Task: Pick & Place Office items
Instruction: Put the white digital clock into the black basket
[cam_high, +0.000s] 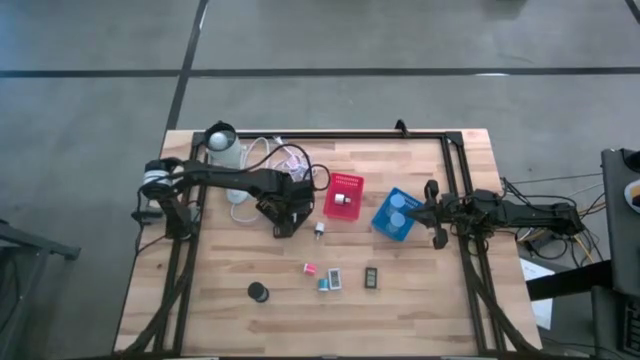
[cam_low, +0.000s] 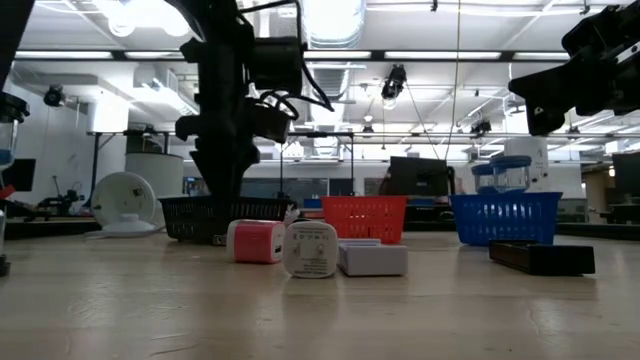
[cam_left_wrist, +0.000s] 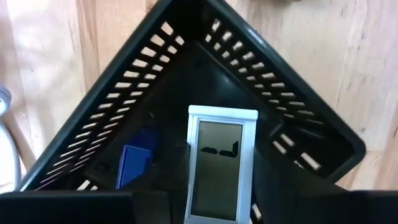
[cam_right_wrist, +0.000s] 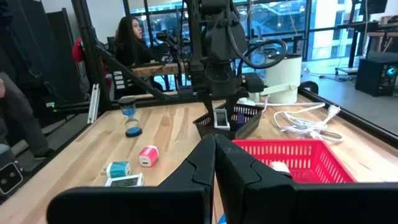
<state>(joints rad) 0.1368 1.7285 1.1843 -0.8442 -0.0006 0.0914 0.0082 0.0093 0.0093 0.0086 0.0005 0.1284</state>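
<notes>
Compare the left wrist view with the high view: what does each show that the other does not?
Only the left wrist view shows the white-framed device with a grey screen held by the left gripper over the black bin, and a blue item inside that bin.

Only the high view shows the red bin, the blue bin, the loose items on the table and the shut right gripper.

Both show the black bin and wooden table.
</notes>
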